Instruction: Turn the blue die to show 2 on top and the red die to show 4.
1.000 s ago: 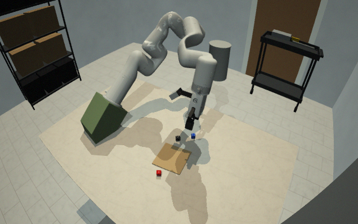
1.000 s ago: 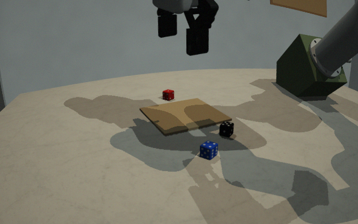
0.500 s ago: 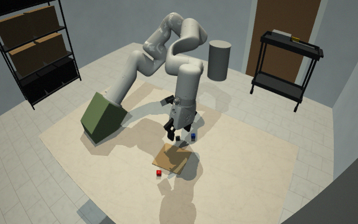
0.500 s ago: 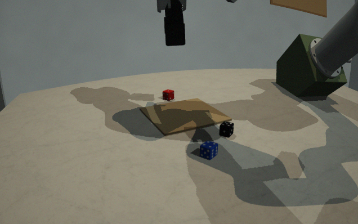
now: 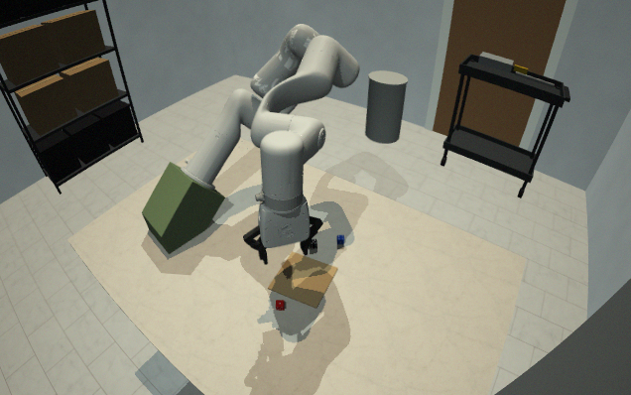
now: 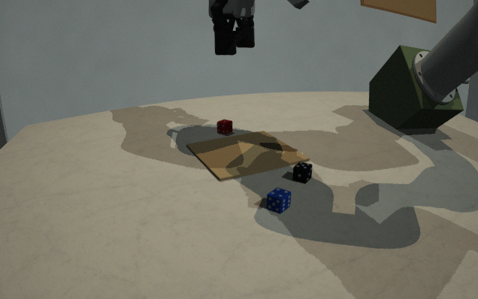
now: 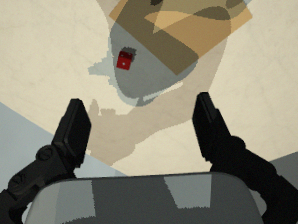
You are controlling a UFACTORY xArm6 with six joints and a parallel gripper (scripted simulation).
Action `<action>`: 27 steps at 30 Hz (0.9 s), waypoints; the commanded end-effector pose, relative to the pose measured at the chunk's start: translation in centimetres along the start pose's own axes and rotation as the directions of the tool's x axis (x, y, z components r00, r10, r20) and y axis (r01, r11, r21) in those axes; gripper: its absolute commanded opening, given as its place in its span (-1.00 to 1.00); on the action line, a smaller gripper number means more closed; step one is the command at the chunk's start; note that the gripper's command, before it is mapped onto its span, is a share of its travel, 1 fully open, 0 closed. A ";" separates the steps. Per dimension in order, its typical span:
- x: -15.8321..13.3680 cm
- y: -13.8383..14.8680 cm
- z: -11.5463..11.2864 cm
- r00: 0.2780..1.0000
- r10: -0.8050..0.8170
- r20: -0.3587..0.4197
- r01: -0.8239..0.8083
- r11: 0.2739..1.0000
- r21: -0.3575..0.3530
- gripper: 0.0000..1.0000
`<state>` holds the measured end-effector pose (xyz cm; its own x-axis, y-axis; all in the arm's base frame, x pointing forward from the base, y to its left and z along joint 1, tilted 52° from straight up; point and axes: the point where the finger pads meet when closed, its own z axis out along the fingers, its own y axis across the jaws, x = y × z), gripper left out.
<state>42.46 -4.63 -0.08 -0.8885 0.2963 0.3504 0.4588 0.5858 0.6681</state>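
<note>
The tan mat (image 5: 303,278) lies flat on the table, with no die on it. The red die (image 5: 280,305) sits on the table just off the mat's near-left corner. The black die (image 5: 314,244) and the blue die (image 5: 340,241) sit on the table beyond the mat's far edge. In the exterior view the red die (image 6: 225,126) is behind the mat (image 6: 248,154), the black die (image 6: 302,172) touches or nearly touches its right corner, and the blue die (image 6: 279,200) is in front. My gripper (image 6: 233,37) hangs open and empty high above the mat. In the wrist view the fingers frame bare table, with the red die (image 7: 124,60) and mat (image 7: 180,12) ahead.
The arm's green base block (image 5: 181,206) stands at the table's back left. A shelf rack (image 5: 64,84), a grey cylinder (image 5: 386,105) and a black cart (image 5: 506,114) stand on the floor away from the table.
</note>
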 end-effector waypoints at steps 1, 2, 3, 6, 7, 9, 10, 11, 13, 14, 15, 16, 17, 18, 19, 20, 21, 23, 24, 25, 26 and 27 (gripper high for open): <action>-0.8 -3.3 0.4 0.987 0.160 -0.014 -0.160 0.986 -0.046 1.00; -0.8 -3.3 0.4 0.987 0.160 -0.014 -0.160 0.986 -0.046 1.00; -0.8 -3.3 0.4 0.987 0.160 -0.014 -0.160 0.986 -0.046 1.00; -0.9 -3.8 0.5 0.984 0.180 -0.016 -0.181 0.982 -0.052 1.00; -0.9 -3.8 0.5 0.984 0.180 -0.016 -0.181 0.982 -0.052 1.00; -0.9 -3.8 0.5 0.984 0.180 -0.016 -0.181 0.982 -0.052 1.00; -0.9 -3.8 0.5 0.984 0.180 -0.016 -0.181 0.982 -0.052 1.00; -0.9 -3.8 0.5 0.984 0.180 -0.016 -0.181 0.982 -0.052 1.00; -0.9 -3.8 0.5 0.984 0.180 -0.016 -0.181 0.982 -0.052 1.00; -0.9 -3.8 0.5 0.984 0.180 -0.016 -0.181 0.982 -0.052 1.00; -0.9 -3.8 0.5 0.984 0.180 -0.016 -0.181 0.982 -0.052 1.00; -0.9 -3.8 0.5 0.984 0.180 -0.016 -0.181 0.982 -0.052 1.00; -0.9 -3.8 0.5 0.984 0.180 -0.016 -0.181 0.982 -0.052 1.00; -0.9 -3.8 0.5 0.984 0.180 -0.016 -0.181 0.982 -0.052 1.00; -0.9 -3.8 0.5 0.984 0.180 -0.016 -0.181 0.982 -0.052 1.00; -0.9 -3.8 0.5 0.984 0.180 -0.016 -0.181 0.982 -0.052 1.00; -0.9 -3.8 0.5 0.984 0.180 -0.016 -0.181 0.982 -0.052 1.00; -0.9 -3.8 0.6 0.984 0.180 -0.016 -0.181 0.982 -0.052 1.00; -0.9 -3.8 0.7 0.984 0.180 -0.016 -0.181 0.982 -0.052 1.00; -0.9 -3.8 1.0 0.984 0.180 -0.016 -0.181 0.982 -0.052 1.00; -0.9 -3.7 1.3 0.984 0.180 -0.016 -0.181 0.982 -0.052 1.00; -0.9 -3.7 1.8 0.984 0.180 -0.016 -0.181 0.982 -0.052 1.00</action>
<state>41.45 -6.43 -3.45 -0.7907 0.3828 0.4777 0.6121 0.4822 0.6267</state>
